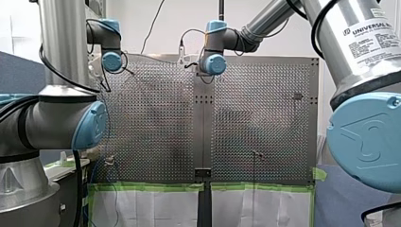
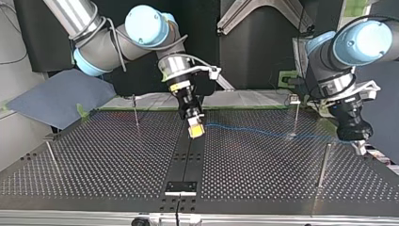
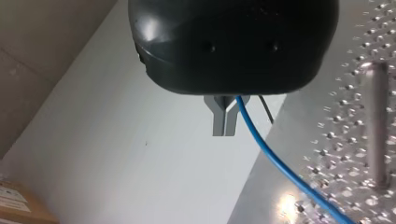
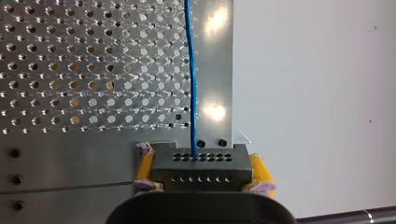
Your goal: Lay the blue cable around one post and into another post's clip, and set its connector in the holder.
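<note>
Perforated metal table spans the frame. Centre: right gripper pinches the black perforated connector between yellow pads. Right edge: left gripper, fingers pressed together on the thin blue cable. Likely risk: tension twists the connector, or slack misses the clip-topped steel post.

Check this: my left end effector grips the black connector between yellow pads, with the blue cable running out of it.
Wrong arm: my right end effector grips the black connector between yellow pads, with the blue cable running out of it. The right wrist view shows it.
</note>
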{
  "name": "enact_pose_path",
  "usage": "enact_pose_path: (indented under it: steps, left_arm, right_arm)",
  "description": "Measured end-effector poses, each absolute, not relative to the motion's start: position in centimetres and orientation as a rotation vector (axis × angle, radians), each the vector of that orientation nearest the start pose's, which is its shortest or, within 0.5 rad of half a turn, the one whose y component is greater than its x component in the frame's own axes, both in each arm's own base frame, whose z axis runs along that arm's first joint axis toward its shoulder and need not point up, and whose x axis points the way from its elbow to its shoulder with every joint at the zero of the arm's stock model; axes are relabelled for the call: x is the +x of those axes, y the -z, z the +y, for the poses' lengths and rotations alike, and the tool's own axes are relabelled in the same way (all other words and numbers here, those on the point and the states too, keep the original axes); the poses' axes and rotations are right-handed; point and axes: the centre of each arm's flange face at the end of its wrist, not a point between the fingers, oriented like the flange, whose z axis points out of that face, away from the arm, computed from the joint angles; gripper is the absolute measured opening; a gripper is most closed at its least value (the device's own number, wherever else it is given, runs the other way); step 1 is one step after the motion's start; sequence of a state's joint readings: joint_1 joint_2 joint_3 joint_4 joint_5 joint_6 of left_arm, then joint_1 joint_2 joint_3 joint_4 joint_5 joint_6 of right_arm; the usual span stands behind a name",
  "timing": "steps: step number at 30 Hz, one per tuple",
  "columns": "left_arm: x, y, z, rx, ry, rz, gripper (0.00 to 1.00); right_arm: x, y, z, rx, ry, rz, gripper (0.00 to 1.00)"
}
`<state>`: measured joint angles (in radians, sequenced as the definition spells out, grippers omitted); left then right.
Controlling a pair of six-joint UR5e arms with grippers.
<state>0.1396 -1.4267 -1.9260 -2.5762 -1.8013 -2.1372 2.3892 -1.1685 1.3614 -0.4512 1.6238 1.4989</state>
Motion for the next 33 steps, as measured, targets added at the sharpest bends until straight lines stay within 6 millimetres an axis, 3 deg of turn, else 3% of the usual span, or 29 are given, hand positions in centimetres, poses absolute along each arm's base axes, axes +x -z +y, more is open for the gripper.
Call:
enact_pose_path:
  steps: [7, 23, 33]
  left_arm:
    - [47.7, -44.5, -3.5, -0.594, 0.259, 1.069, 0.0]
    - [51.1, -43.6, 2.6, -0.592, 0.271, 1.089, 0.0]
    - [53.4, -42.6, 3.0, -0.537, 0.316, 1.142, 0.0]
  right_arm:
    - [58.9, -40.9, -37.2, 1.498, -1.873, -0.576, 0.0]
    - [61.8, -41.3, -38.2, 1.509, -1.878, -0.559, 0.0]
    - [62.8, -41.1, -39.3, 1.508, -1.875, -0.562, 0.0]
